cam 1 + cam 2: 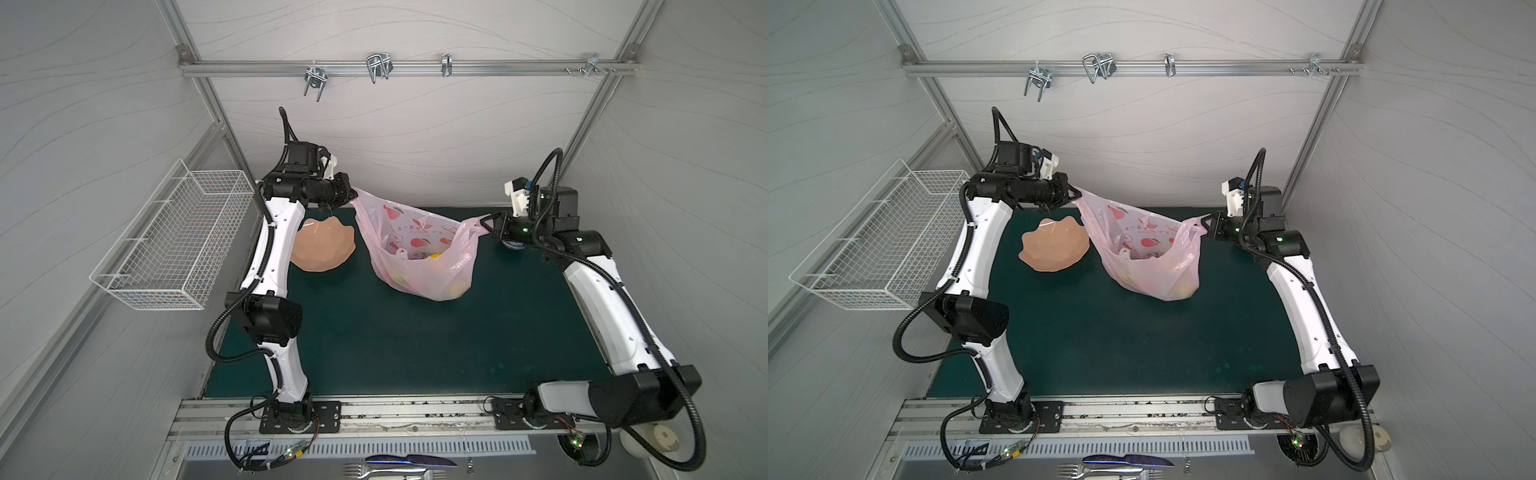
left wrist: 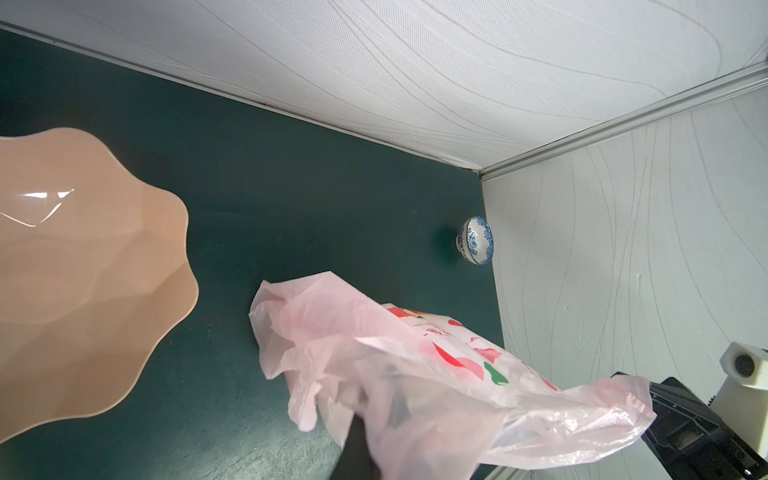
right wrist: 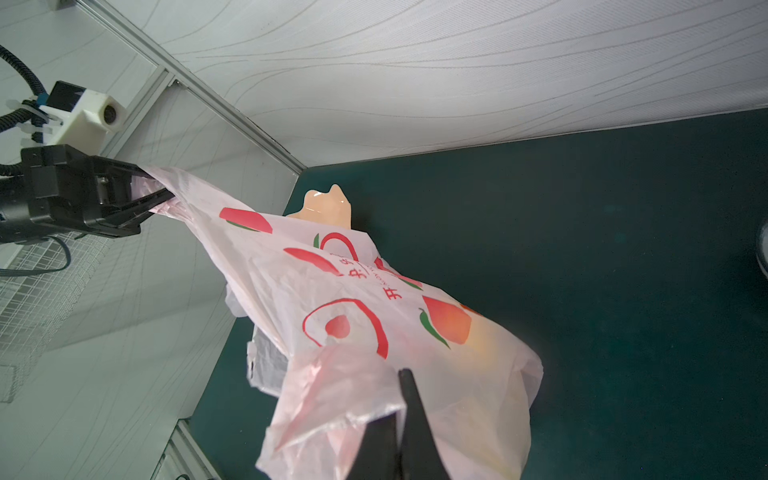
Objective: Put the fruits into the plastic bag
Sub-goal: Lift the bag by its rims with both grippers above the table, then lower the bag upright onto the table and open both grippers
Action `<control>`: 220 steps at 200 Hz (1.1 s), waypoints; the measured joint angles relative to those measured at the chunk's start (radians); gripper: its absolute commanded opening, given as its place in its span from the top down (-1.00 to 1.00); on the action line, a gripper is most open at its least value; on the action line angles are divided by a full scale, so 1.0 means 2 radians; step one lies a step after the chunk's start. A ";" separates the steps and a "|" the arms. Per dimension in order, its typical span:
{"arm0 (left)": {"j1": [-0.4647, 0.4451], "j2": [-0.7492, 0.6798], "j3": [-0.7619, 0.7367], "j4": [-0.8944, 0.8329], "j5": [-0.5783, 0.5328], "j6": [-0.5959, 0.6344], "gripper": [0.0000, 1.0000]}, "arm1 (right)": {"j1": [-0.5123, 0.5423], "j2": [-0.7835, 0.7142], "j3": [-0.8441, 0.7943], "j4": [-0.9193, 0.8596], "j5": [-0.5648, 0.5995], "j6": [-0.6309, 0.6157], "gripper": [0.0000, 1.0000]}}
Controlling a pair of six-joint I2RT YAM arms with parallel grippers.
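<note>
The pale-pink plastic bag (image 1: 419,266) (image 1: 1152,266) hangs stretched between my two grippers over the green mat, its mouth open upward. My left gripper (image 1: 354,198) (image 1: 1077,193) is shut on the bag's left handle, as the right wrist view shows (image 3: 162,195). My right gripper (image 1: 485,220) (image 1: 1206,218) (image 3: 405,382) is shut on the right handle. The fruits lie inside the bag: a yellow one (image 1: 435,256) shows through the mouth, and yellowish shapes (image 1: 457,286) (image 1: 1185,284) show through the film. In the left wrist view the bag (image 2: 415,374) covers my fingers.
A peach scalloped dish (image 1: 322,249) (image 1: 1054,247) (image 2: 83,270) sits empty on the mat left of the bag. A small blue-and-white bowl (image 2: 476,240) stands by the right wall. A white wire basket (image 1: 174,237) hangs on the left wall. Cutlery (image 1: 399,465) lies at the front.
</note>
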 measured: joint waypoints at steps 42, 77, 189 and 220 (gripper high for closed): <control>-0.001 -0.014 -0.003 0.001 0.000 -0.005 0.61 | 0.000 0.002 -0.002 0.002 0.011 -0.004 0.82; 0.004 -0.037 -0.043 0.037 -0.013 -0.027 -0.25 | -0.002 0.002 -0.008 0.005 0.004 0.003 0.02; 0.022 -0.163 -0.124 0.122 -0.114 -0.039 -0.99 | -0.052 -0.054 -0.003 0.003 0.019 0.012 -0.96; 0.024 -0.163 -0.176 0.129 -0.121 -0.013 -0.99 | -0.081 -0.054 -0.003 -0.008 0.028 0.015 -0.98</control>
